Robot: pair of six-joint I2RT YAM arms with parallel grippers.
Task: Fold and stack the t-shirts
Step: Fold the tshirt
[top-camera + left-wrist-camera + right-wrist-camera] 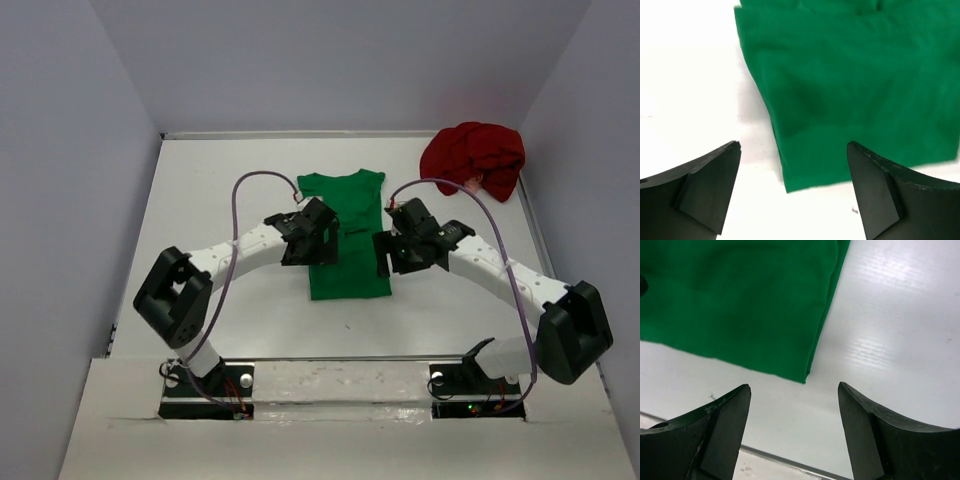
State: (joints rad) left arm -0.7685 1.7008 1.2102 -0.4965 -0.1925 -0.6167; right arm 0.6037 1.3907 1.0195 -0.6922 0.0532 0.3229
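Two robot arms hover over a green shirt [352, 270] that lies flat on the white bench [220, 200], folded into a narrow strip with its sleeves tucked in and its collar pointing away from the arms. The left claw [792, 147] hangs above the strip's left edge with its jaws spread wide and nothing between them; the shirt's near left corner sits below it, about midway between its fingers. The right claw [792, 387], open less wide but equally empty, hangs above the opposite edge, the near right corner just ahead and toward its left finger. A red shirt [473, 158] lies crumpled well beyond the right claw, at the far corner of the bench, not yet folded. The step in hand appears to be the crosswise fold, hem to collar. Doing it well likely means each claw dropping squarely onto its own corner, pinching all the layers there, then both lifting together and carrying the hem forward evenly, so the strip neither skews nor lets a tucked sleeve slip loose.
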